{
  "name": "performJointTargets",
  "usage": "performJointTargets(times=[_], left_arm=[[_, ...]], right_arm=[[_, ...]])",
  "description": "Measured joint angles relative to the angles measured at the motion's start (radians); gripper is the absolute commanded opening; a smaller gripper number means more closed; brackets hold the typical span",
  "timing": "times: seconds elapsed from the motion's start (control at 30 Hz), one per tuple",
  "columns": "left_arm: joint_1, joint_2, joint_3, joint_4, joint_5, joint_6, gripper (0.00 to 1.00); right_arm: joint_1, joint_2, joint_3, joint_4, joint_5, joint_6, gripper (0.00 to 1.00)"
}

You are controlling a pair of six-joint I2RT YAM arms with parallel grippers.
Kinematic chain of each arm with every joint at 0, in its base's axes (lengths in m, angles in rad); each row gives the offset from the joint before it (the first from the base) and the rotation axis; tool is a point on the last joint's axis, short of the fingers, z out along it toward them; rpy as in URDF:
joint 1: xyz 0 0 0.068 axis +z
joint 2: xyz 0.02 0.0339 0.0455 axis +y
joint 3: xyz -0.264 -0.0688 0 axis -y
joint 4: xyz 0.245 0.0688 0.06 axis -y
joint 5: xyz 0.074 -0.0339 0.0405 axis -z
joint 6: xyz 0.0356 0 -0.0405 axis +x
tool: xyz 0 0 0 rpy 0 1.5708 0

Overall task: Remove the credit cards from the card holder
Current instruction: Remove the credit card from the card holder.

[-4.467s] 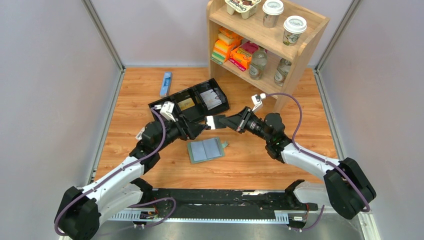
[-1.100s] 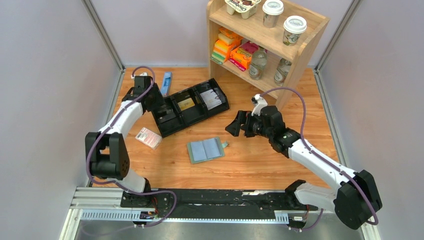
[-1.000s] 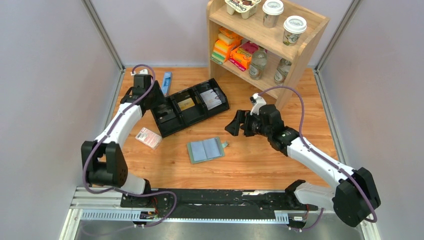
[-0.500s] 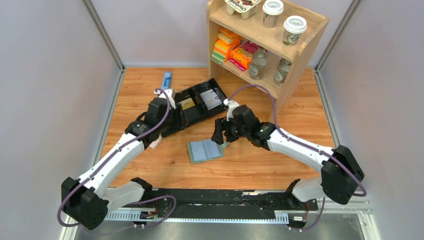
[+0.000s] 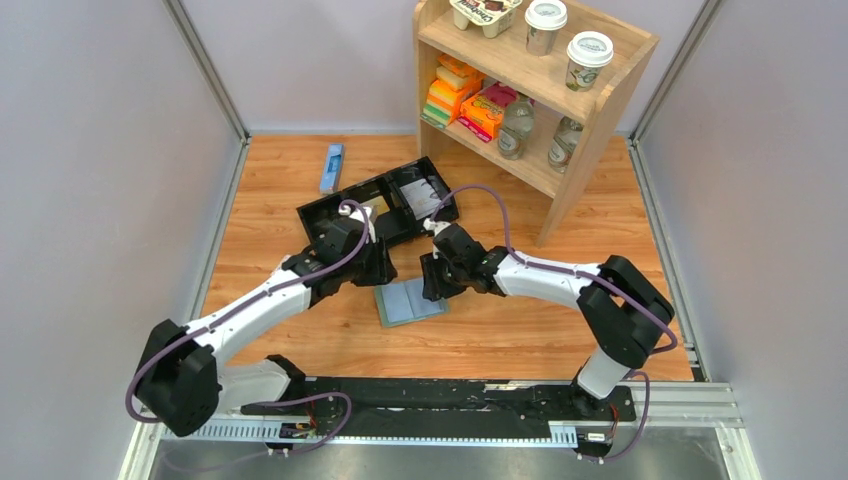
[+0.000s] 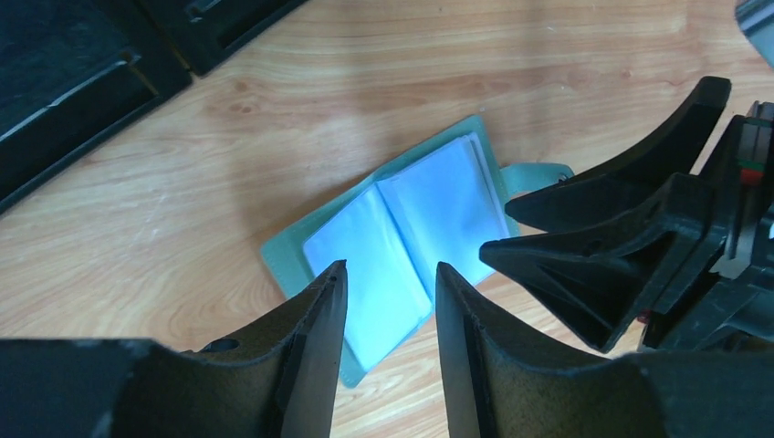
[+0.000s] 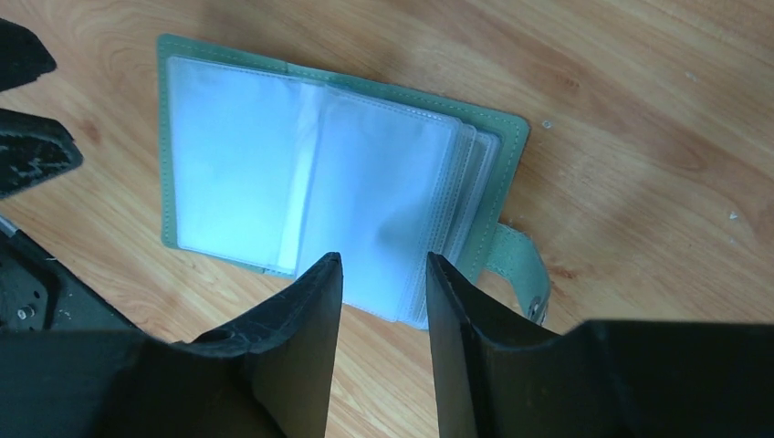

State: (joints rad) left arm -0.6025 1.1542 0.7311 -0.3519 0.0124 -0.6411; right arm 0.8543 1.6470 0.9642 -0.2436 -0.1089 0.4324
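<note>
The card holder [image 5: 408, 302] lies open and flat on the wooden surface [image 5: 500, 330], its two pale blue pocket panels up and its closing tab [image 7: 520, 265] at its 3 o'clock edge. The left tool [image 5: 385, 270] hangs over its 10 o'clock corner, released, with nothing between its fingers. The right tool [image 5: 432, 285] hangs over the 2 o'clock side, also parted and grasping nothing; whether either one touches the holder I cannot tell. Farther off at 12 o'clock sits a black three-compartment tray [image 5: 318, 210], a blue flat packet [image 5: 332, 167] at 11 o'clock, and a wooden shelf [image 5: 540, 110] at 1 o'clock.
</note>
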Motion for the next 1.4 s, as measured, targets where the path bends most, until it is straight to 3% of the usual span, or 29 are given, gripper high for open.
performJointTargets(times=[0.27,0.57,1.4], left_arm=[[-0.027,0.162,-0.015,0.093,0.051,-0.023,0.44],[-0.03,0.253,-0.067,0.101,0.057,-0.033,0.4],[-0.031,0.266,-0.072,0.116,0.056,-0.043,0.36]], right_arm=[[0.0,0.044,0.002,0.001,0.004,0.011,0.33],[0.0,0.055,0.006,0.001,0.004,0.012,0.33],[0.0,0.069,0.019,0.069,-0.146,0.023,0.32]])
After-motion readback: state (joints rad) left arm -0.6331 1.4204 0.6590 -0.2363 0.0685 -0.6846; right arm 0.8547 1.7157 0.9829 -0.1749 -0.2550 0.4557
